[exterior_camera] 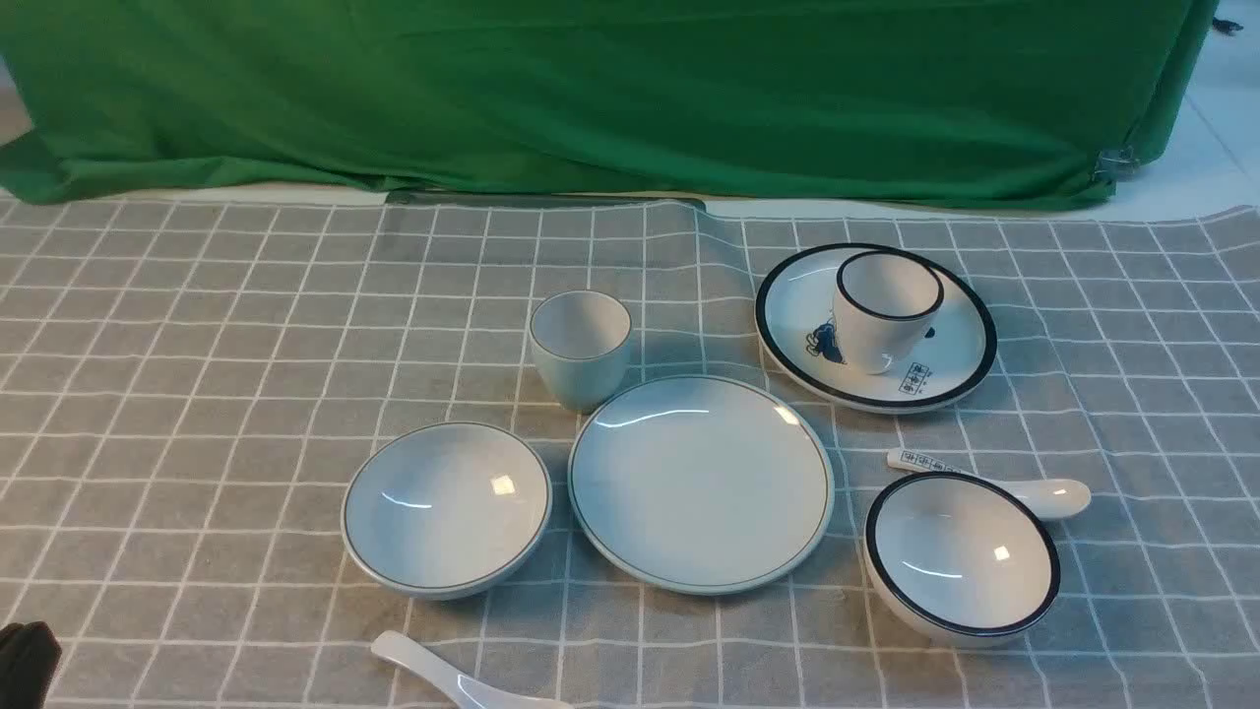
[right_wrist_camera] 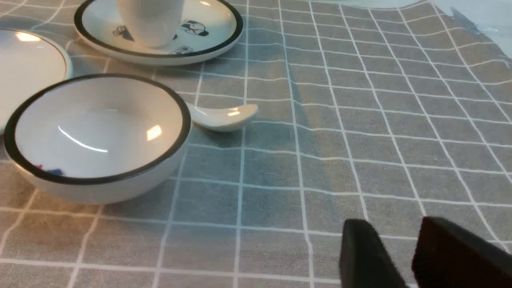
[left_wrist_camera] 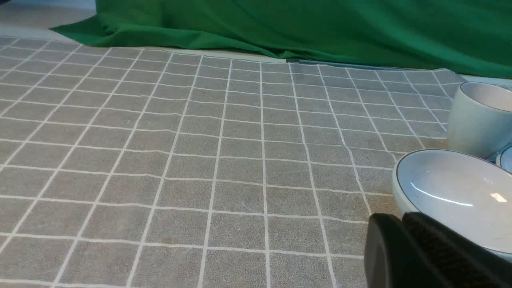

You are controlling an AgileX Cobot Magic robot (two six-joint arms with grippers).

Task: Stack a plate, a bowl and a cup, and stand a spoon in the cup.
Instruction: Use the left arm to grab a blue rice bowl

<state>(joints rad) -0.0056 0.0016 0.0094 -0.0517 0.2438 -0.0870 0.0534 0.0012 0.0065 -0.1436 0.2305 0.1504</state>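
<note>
The pale plate lies flat mid-table. To its left sits the pale bowl, and the pale cup stands upright behind them. The plain white spoon lies at the near edge in front of the bowl, partly cut off by the frame. My left gripper is shut and empty, well above the cloth to the left of the bowl, with the cup beyond. My right gripper is open with nothing between its fingers, over bare cloth at the right, apart from all dishes.
A black-rimmed plate at the back right carries a black-rimmed cup. A black-rimmed bowl sits front right, with a printed spoon behind it. Green cloth hangs at the back. A black part of my left arm shows bottom left.
</note>
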